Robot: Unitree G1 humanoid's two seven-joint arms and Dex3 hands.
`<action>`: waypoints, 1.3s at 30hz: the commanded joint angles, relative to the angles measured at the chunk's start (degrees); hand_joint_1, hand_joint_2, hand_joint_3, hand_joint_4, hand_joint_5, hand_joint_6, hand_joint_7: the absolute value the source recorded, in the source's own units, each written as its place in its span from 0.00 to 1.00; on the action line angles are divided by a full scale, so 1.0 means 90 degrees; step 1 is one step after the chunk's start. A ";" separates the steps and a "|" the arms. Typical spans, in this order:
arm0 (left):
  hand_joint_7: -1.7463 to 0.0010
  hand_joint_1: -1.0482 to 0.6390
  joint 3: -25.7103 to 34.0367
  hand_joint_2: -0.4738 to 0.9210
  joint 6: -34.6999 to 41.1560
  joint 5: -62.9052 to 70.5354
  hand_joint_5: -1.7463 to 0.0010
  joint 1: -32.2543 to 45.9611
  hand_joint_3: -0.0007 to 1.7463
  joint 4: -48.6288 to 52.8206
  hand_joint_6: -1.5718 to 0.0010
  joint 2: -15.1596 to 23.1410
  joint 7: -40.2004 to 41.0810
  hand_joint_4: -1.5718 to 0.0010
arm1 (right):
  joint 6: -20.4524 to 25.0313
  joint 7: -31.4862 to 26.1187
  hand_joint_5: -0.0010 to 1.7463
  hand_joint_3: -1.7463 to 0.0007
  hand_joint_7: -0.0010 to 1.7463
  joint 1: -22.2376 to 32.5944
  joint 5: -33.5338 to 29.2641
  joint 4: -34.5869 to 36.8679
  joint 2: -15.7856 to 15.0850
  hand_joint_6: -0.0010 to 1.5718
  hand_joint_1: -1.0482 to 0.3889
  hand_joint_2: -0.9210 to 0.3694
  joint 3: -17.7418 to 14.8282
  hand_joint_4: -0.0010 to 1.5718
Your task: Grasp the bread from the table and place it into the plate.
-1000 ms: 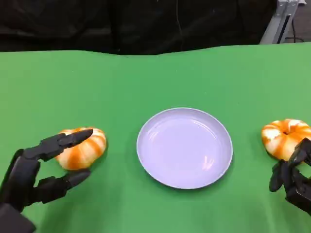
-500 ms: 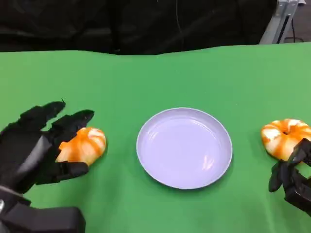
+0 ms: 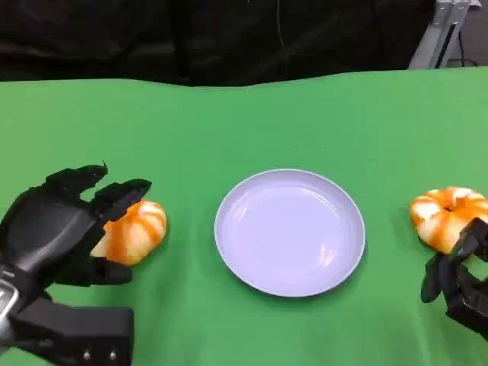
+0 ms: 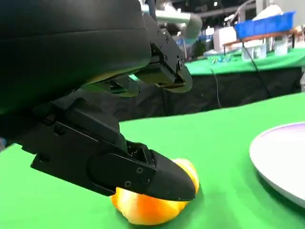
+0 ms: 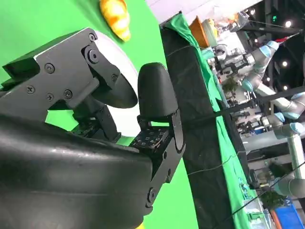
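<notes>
A: Is the left hand gripping the bread?
B: Fingers are opening over it, still on the table, left of the plate. Firm grip next, then lifting.

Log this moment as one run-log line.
left hand: fingers over left bread, not lifted | right hand: beside right bread | plate: empty

- My left hand arches over the bread, one finger lying across its top.
- The plate sits nearby on the green table.
</notes>
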 commanded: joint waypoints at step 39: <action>1.00 0.05 -0.2220 1.00 0.0074 -0.0744 1.00 -0.2434 0.11 0.4494 0.69 -0.0275 0.0931 0.68 | 0.0017 -0.0081 1.00 0.25 0.95 0.0086 0.0034 -0.0174 -0.0009 0.47 0.71 0.31 0.0043 0.57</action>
